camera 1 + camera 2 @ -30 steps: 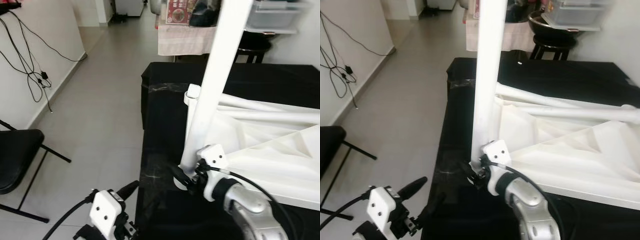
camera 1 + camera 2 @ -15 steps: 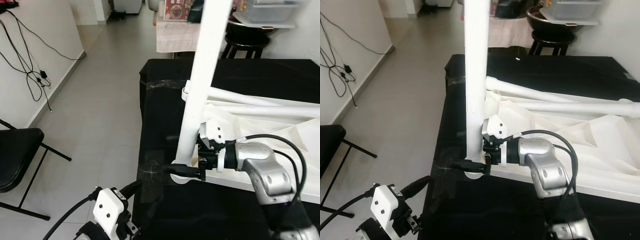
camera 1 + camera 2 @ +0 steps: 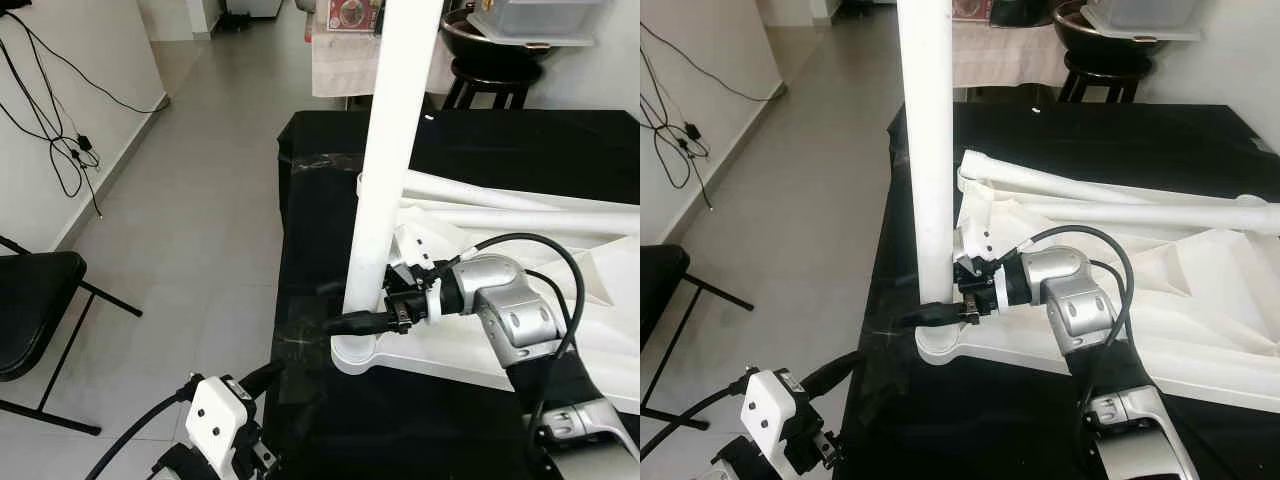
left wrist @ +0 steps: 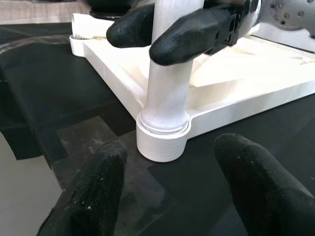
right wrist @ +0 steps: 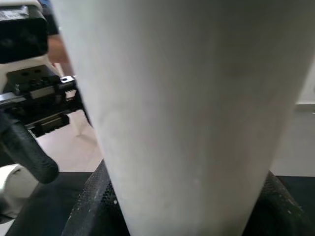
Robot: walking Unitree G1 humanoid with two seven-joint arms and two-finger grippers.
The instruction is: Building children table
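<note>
**Op:** White plastic leg [image 3: 385,170], standing upright in the corner socket [image 3: 356,352] of the upturned top [image 3: 500,340], which lies on the black-draped surface [image 3: 320,200]. From the left eye I see my right hand [image 3: 365,322] closed around the leg just above the socket, fingers reaching toward my left.

**Sup:** Which step is that?

**Op:** I'd say seating the leg, probably twisting it home. Next I judge it needs a firm turn or press with the leg kept plumb, so the grip mustn't slip on that smooth tube.

**Sup:** Right eye?

**Op:** Same scene. More legs [image 3: 1120,200] lie loose across the top, near the far edge. My left hand [image 3: 855,372] sits low at the near corner of the surface, off the work.

**Sup:** Left wrist?

**Op:** Its two fingers [image 4: 88,196] are spread apart, holding nothing, aimed at the socket. Beyond them the right hand's fingers [image 4: 197,34] clamp the leg [image 4: 170,93] just above the collar.

**Sup:** Right wrist?

**Op:** The leg [image 5: 187,108] up close, my fingers [image 5: 93,206] hugging both sides of it.

**Sup:** Changes over the last second?

**Op:** My head has moved, so the frame has shifted. Even so, the leg stood tilted then and now looks nearly plumb, and my right arm has come round from below to reach in from the side.
</note>
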